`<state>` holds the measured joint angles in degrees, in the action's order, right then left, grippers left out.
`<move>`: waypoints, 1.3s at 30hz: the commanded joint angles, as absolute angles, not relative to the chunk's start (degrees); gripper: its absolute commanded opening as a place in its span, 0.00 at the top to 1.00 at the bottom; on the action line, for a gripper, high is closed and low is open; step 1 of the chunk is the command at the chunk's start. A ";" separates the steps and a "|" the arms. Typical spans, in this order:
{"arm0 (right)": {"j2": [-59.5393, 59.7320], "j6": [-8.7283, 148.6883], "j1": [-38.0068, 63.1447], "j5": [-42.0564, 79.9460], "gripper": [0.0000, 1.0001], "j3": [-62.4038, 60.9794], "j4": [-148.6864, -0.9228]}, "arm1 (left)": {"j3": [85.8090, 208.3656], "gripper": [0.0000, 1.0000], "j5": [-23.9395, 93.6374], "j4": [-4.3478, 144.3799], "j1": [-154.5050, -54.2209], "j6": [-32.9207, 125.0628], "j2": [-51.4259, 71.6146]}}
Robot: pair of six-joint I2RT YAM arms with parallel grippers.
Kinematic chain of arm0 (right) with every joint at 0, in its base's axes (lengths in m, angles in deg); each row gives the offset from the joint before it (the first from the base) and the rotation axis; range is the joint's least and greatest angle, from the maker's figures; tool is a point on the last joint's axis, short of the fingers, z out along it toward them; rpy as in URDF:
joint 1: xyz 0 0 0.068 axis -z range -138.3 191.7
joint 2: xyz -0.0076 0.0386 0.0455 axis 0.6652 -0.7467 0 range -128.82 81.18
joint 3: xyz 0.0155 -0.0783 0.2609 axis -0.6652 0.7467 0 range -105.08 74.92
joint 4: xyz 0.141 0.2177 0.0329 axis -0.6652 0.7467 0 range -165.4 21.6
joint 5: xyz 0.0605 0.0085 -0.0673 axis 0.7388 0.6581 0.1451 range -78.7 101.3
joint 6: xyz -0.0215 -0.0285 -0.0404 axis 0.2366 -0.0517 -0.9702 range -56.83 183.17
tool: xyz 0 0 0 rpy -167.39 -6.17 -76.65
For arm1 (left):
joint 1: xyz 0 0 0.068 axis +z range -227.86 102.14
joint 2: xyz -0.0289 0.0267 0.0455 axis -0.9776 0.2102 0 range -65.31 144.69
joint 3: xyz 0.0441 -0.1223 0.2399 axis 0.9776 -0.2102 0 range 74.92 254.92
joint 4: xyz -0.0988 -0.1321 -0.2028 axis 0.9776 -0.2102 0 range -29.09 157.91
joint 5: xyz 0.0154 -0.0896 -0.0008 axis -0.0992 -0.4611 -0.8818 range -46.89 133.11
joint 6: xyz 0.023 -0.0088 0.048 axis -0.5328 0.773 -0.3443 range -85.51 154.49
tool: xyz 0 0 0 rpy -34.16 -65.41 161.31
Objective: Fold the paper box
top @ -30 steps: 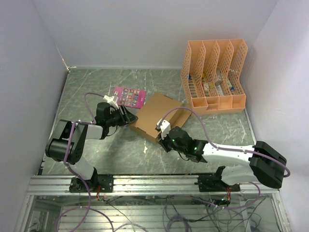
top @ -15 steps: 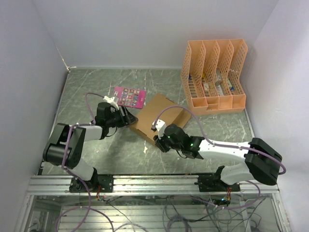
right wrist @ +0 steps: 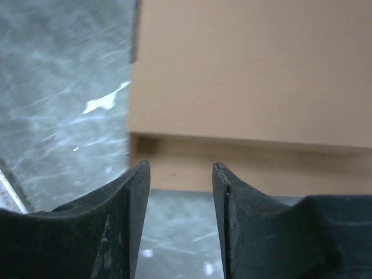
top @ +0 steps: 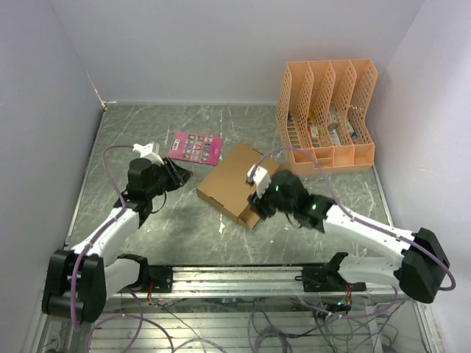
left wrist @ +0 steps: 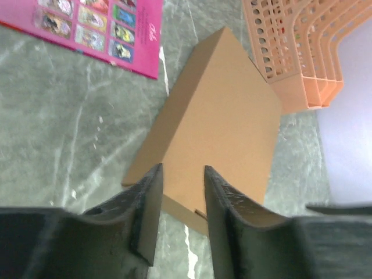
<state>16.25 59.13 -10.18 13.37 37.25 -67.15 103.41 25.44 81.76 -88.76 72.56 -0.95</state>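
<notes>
Brown corrugated cardboard is noted at the centre of the top view: the paper box (top: 237, 184) lies flat on the grey marbled counter (top: 184, 235), folded into a shallow rectangular form, still open along its lower-right side, and turned diagonally. A pink card (top: 196, 147) is seen to its upper left, apart from it. An orange file organizer (top: 327, 114) stands to the upper right, near but not touching. The left fingers (left wrist: 145, 226) are spread with nothing between them and are held left of the box, clear of it. The right fingers (right wrist: 129, 221) are likewise spread and empty, positioned at the box's lower-right edge; contact cannot be determined.
</notes>
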 commanded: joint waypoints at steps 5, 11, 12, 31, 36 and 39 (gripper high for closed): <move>-6.48 42.45 15.95 33.11 1.00 1.72 -38.06 | 95.59 0.79 24.86 74.25 -92.05 81.08 -10.55; -17.37 38.31 19.37 22.61 1.00 -8.16 -40.96 | 95.92 0.83 33.13 71.36 -101.32 83.79 -6.15; -18.34 38.51 19.42 21.20 1.00 -8.42 -42.83 | 96.07 0.83 33.95 71.42 -101.91 83.90 -4.90; -28.31 37.26 20.25 21.33 1.00 -2.88 -50.80 | 109.88 0.78 38.50 67.12 -101.90 75.51 14.21; -22.16 40.58 20.16 27.29 1.00 4.09 -50.59 | 114.11 0.75 41.56 63.52 -98.97 72.55 15.55; -18.10 43.21 19.98 29.99 1.00 9.06 -50.77 | 116.80 0.74 41.79 61.85 -96.61 70.55 16.91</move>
